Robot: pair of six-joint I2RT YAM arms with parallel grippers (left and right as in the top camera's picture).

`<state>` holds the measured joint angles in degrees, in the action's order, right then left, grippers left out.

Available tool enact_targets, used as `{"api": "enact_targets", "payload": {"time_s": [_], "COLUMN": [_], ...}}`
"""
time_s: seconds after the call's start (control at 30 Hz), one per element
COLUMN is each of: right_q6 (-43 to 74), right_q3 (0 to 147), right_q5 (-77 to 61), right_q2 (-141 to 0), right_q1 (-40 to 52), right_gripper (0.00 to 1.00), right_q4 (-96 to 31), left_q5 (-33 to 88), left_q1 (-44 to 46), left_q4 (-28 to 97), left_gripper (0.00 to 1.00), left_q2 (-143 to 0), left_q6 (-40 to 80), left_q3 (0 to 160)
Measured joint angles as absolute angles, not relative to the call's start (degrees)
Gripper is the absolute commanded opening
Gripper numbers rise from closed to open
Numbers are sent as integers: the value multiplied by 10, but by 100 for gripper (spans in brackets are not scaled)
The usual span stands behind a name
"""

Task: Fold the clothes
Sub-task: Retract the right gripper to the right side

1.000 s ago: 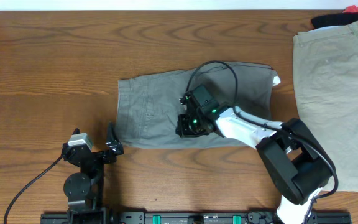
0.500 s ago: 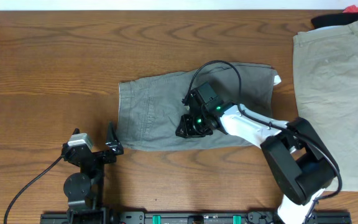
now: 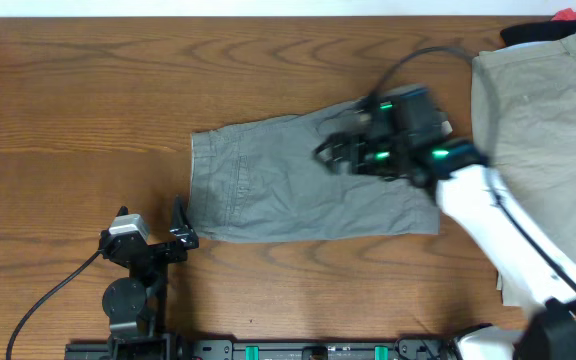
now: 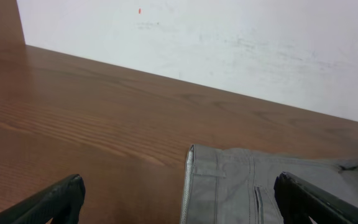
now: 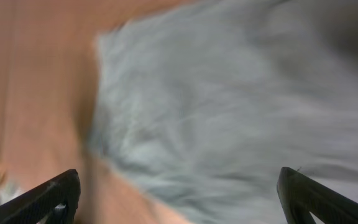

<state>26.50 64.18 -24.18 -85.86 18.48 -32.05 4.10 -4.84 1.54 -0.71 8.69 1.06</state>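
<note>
The grey-olive shorts point(image 3: 288, 185) lie flat in the middle of the table, waistband to the left. My right gripper point(image 3: 330, 155) hovers open over their upper right part with nothing between its fingers; its wrist view is blurred and shows the grey cloth point(image 5: 229, 93) and some of the table below the gripper point(image 5: 179, 180). My left gripper point(image 3: 181, 228) sits open just off the shorts' lower left corner, apart from the cloth. In the left wrist view the gripper point(image 4: 178, 190) frames the waistband edge and a welt pocket of the shorts point(image 4: 229, 186).
A beige-khaki pair of shorts point(image 3: 538, 130) lies spread at the right edge, with black point(image 3: 528, 35) and red point(image 3: 573, 15) garments behind it at the far right corner. Bare wooden table point(image 3: 68, 120) stretches left and behind. A white wall point(image 4: 229, 37) backs the table.
My right gripper has opened, let go of the grey-olive shorts, and swung up and to the right from their middle. The left arm has not moved.
</note>
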Motion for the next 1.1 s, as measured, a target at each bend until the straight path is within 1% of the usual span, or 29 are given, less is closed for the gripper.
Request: {"api": "enact_targets", "payload": {"time_s": [0.13,0.3,0.5,0.67,1.1], "right_q6": [265,265,265,265,265], "right_q3": [642,642,642,642,642], "right_q5": [-175,-81,-9,13,15], "right_q2": [-823,-813,-813,-813,-813], "right_q1": [81,-34,-116,-141,-142], "right_gripper": [99,99,99,99,99], "right_q4": [-361,-400,-431,-442,-443], "left_q5": [41,41,41,41,41], "left_q1": [-48,-48,-48,-48,-48], "left_q4": [15,15,15,15,15], "left_gripper": [98,98,98,98,98], "left_q2": [-7,-7,-7,-7,-7], "left_q6": [87,87,87,87,87], "left_q3": [11,11,11,11,11]}}
